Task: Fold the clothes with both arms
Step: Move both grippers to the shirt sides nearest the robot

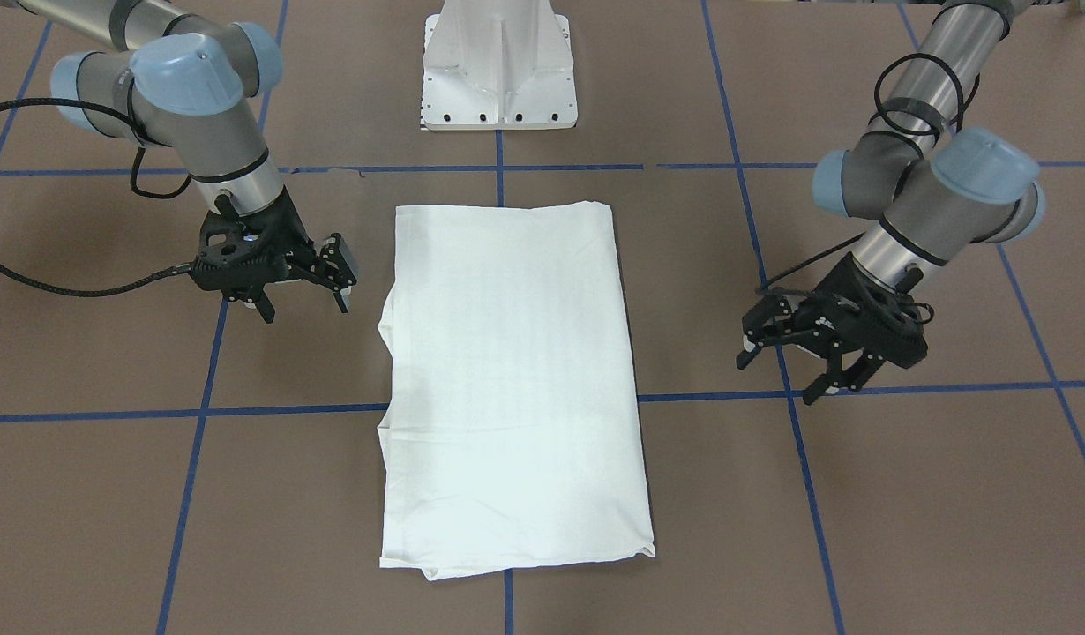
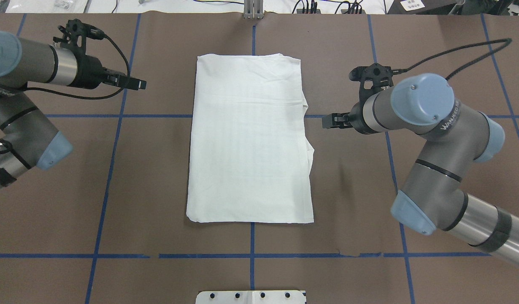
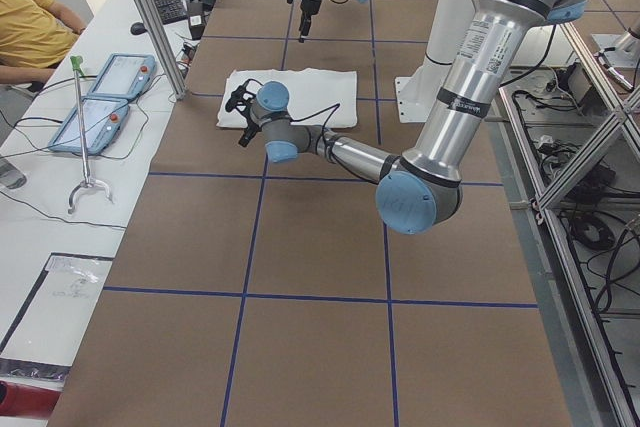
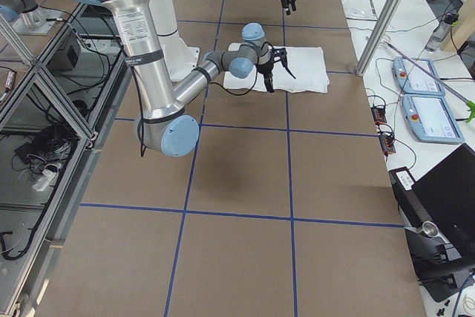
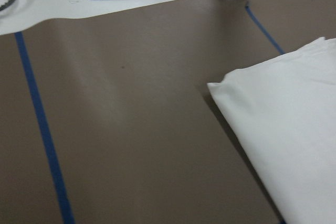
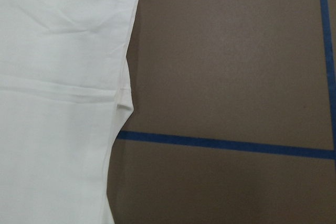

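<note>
The T-shirt [image 1: 512, 370] is laid folded flat on the table [image 1: 860, 529]. In the front-facing view, the right gripper [image 1: 303, 295] is positioned at its 9 o'clock and the left gripper [image 1: 779, 375] at 3 o'clock. Both are spread apart and clear of it.

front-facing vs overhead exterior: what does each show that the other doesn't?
Only front-facing: the left gripper and right gripper with fingers spread open, and most of the white pedestal base. Only overhead: cables and a metal post at the far edge; the grippers appear edge-on. Both: the folded white shirt lying flat between the two grippers, touched by neither, on the brown table with blue grid lines.
</note>
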Robot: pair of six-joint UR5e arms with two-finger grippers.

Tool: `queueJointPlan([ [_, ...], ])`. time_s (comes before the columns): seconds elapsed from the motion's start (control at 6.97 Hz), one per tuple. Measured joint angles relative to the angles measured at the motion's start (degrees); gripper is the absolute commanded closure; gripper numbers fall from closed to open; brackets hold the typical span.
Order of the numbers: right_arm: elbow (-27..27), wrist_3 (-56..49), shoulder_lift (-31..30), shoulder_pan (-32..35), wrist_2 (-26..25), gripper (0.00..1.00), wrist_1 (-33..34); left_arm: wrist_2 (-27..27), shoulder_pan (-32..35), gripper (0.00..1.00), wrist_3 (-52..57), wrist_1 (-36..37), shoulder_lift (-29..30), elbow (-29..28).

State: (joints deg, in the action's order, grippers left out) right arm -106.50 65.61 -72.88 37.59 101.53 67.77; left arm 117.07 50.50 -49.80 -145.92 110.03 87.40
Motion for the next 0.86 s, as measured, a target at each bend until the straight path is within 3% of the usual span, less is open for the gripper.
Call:
queueJointPlan([
  [0.29, -6.41, 10.28, -9.98, -4.78, -2.41, 0.0, -10.11, -0.93, -8.14, 0.0, -11.71, 0.16, -6.82, 12.64],
  [0.43, -9.96, 15.09, -13.97, -9.73, -7.9, 0.0, -11.62, -3.44, -12.98, 0.0, -16.0, 0.19, -9.52, 17.06],
  [0.57, -11.84, 19.02, -15.9, -14.68, -14.24, 0.0, -12.14, -8.19, -18.74, 0.0, -20.28, 0.24, -10.92, 19.28],
  [0.86, -12.81, 21.75, -16.75, -19.09, -19.95, 0.0, -12.37, -17.48, -28.06, 0.0, -25.74, 0.47, -11.06, 18.56],
])
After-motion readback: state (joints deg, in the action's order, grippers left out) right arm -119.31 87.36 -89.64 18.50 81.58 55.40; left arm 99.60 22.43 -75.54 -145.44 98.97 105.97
